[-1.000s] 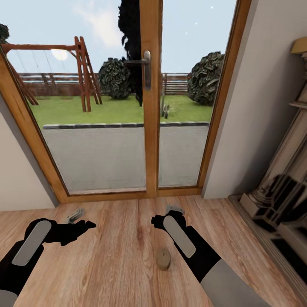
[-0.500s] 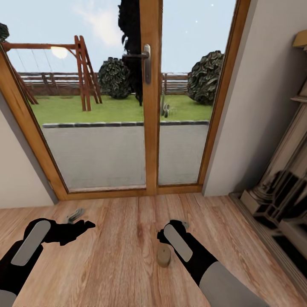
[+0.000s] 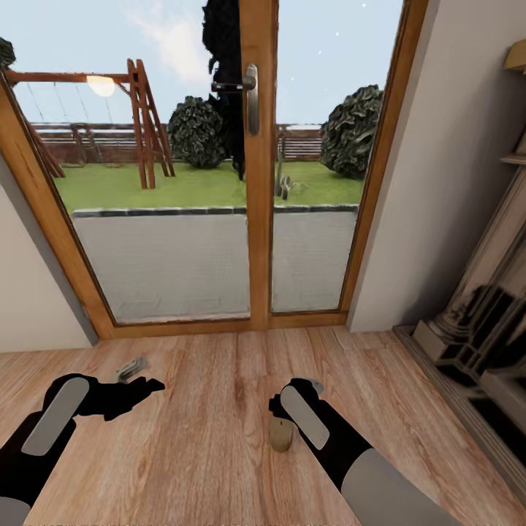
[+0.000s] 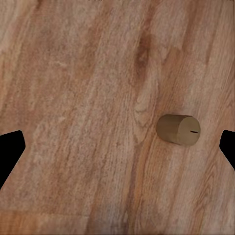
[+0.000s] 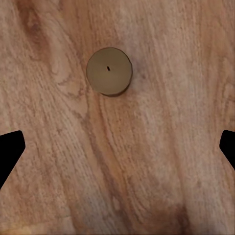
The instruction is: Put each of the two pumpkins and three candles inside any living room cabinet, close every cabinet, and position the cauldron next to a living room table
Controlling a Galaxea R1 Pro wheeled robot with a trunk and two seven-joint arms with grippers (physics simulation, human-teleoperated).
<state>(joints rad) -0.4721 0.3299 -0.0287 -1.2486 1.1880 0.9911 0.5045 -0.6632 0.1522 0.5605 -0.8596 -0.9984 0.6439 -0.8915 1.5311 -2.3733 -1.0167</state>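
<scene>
One short beige candle (image 3: 280, 433) stands upright on the light wood floor, just left of my right forearm. My right gripper (image 3: 293, 395) hangs above the floor just beyond it, pointing down. The right wrist view looks onto the candle's round top (image 5: 109, 71), off to one side of the line between the wide-apart black fingertips (image 5: 10, 149); nothing is held. My left gripper (image 3: 137, 377) hovers open over the floor well to the left. Its wrist view catches the same candle (image 4: 178, 130) from the side, near one fingertip (image 4: 228, 147).
The wooden-framed glass garden door (image 3: 257, 219) stands closed straight ahead, with a white wall (image 3: 438, 190) to its right. The stone fireplace surround (image 3: 475, 321) runs along the right edge. Wood plank floor (image 3: 204, 453) spreads between my arms.
My right gripper has drawn back towards me and lowered beside the candle. The head view has tilted slightly. The left arm has held still.
</scene>
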